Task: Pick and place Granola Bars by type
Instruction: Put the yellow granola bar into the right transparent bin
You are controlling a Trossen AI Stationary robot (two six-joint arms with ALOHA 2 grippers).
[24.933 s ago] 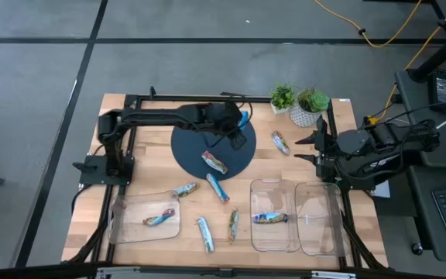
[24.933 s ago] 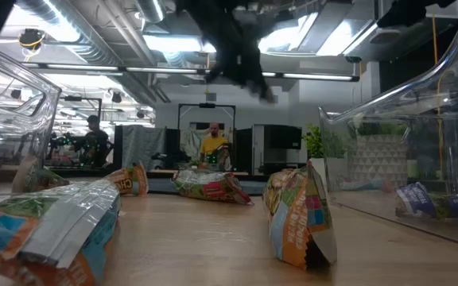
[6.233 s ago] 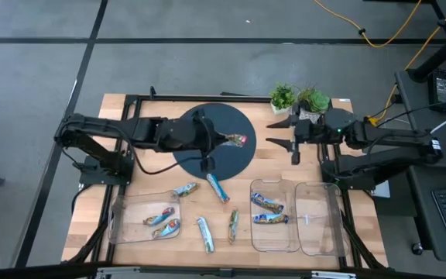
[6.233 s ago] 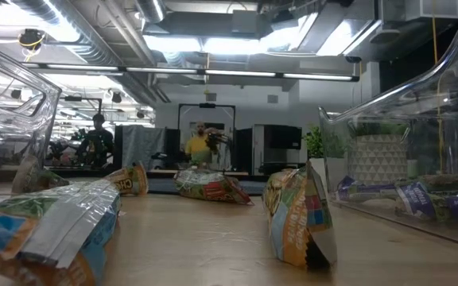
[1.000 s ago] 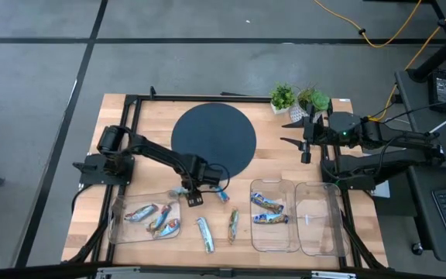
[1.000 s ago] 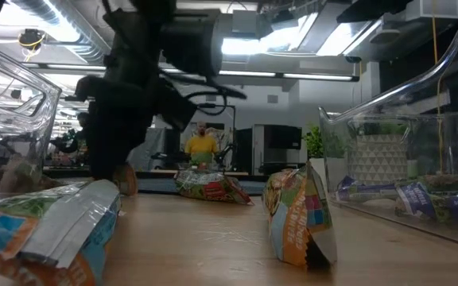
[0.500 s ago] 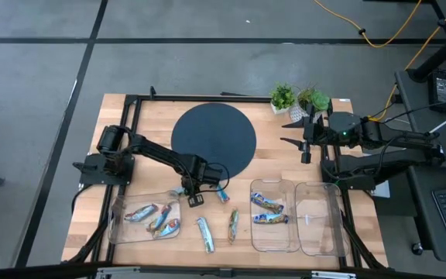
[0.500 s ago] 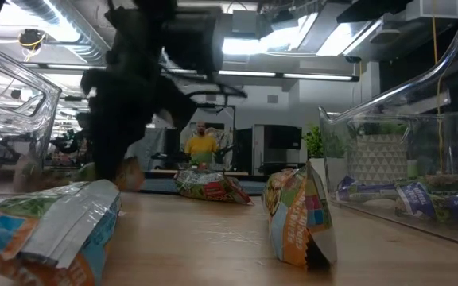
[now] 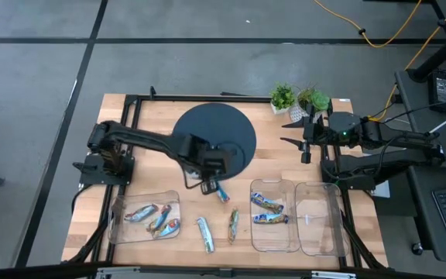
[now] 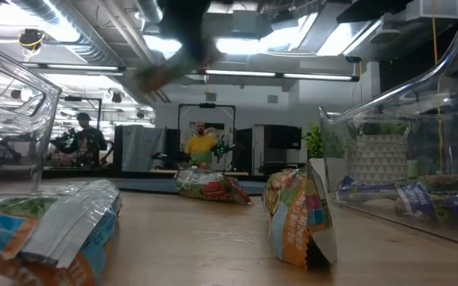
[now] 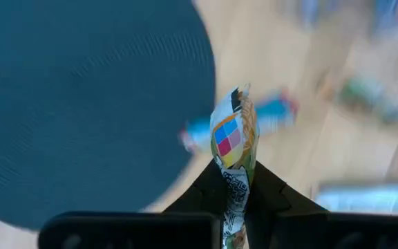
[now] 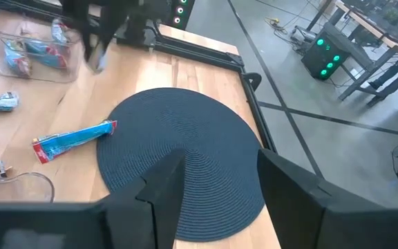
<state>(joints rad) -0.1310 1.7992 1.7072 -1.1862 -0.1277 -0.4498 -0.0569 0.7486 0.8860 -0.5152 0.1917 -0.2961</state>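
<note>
My left gripper (image 9: pixel 207 179) hangs above the near edge of the round dark mat (image 9: pixel 214 133), shut on a granola bar (image 11: pixel 231 138) whose wrapper shows coloured squares. A blue bar (image 9: pixel 221 193) lies flat on the wood just in front of it. Two more bars (image 9: pixel 205 234) (image 9: pixel 233 225) lie near the front edge. Three bars rest in the left clear tray (image 9: pixel 147 218) and two in the middle tray (image 9: pixel 274 215). My right gripper (image 9: pixel 286 132) waits open at the far right, by the potted plants. My left gripper pinches one end of the bar's wrapper (image 11: pixel 235 188) between its two fingers. The fingers come from above, pointing steeply down. The rest of the bar sticks out past the fingertips and hangs lifted clear of the table.
A third clear tray (image 9: pixel 320 218) stands at the near right with nothing in it. Two small potted plants (image 9: pixel 297 101) stand at the far right corner. Bare wood lies between the mat and the trays.
My left gripper has shut on the bar that lay beside the left tray's far right corner and has risen with it, drifting toward the mat and tipping further down. The bar now hangs clear of the table.
</note>
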